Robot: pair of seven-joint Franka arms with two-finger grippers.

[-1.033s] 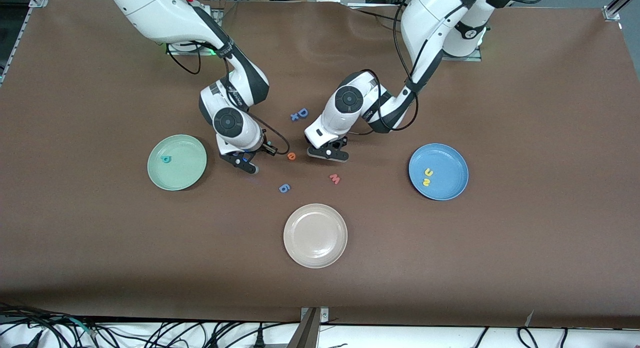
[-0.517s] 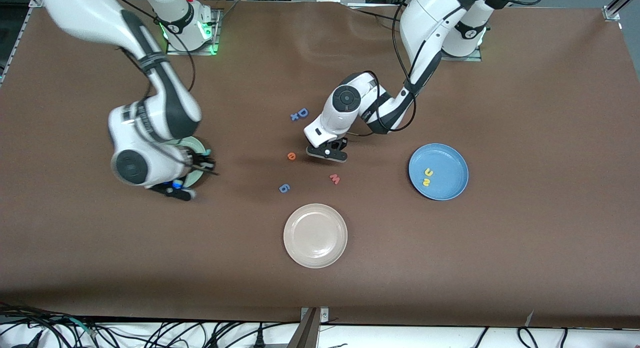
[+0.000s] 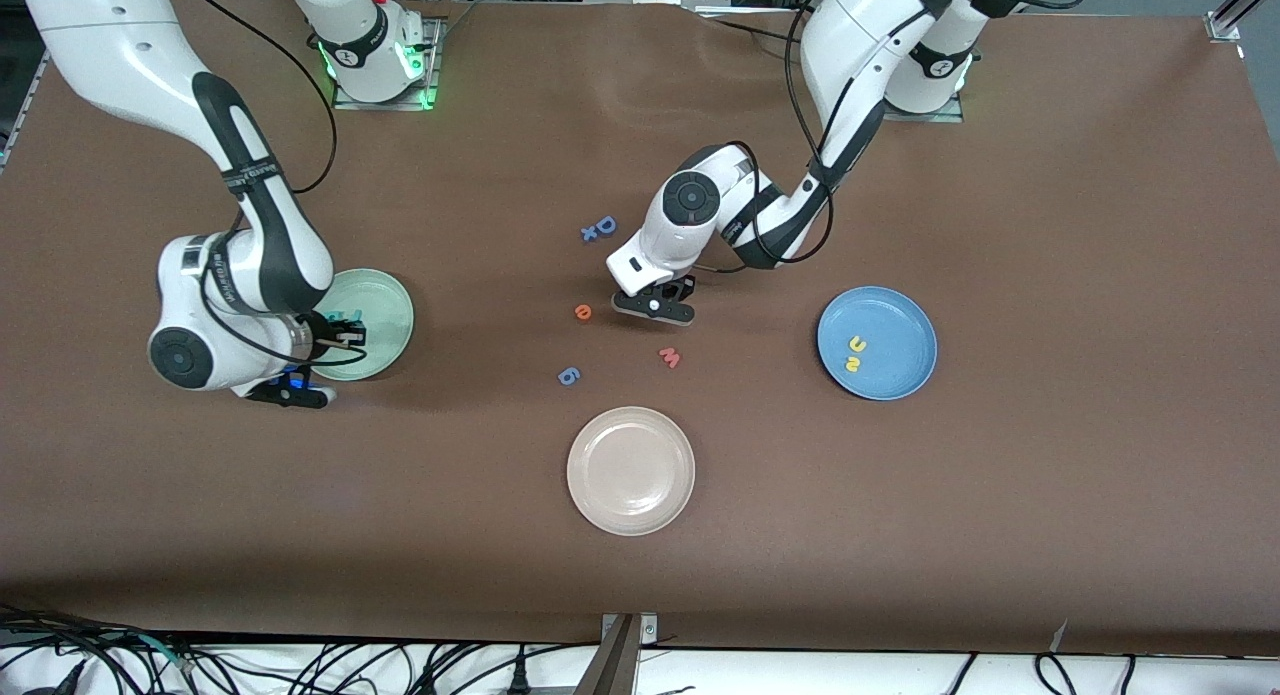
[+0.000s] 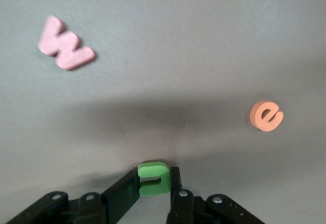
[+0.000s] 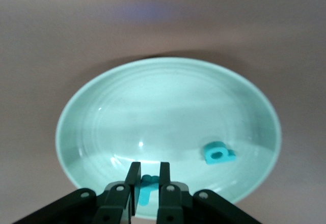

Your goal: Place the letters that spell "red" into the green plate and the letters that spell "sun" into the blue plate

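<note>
The green "n" sits between the fingers of my left gripper, which is shut on it low over the table, beside the orange "e". My right gripper hangs over the rim of the green plate, shut on the small teal "r". The larger teal "d" lies in that plate. In the blue plate lie the yellow "u" and the yellow "s".
A pink "w" and a blue "6"-like piece lie nearer the front camera than the "e". A blue "D" with a small blue piece lies farther back. The cream plate stands toward the front edge.
My right arm has swung from beside the orange "e" over to the green plate, carrying the teal "r". My left gripper has narrowed onto the green "n" and stayed in place.
</note>
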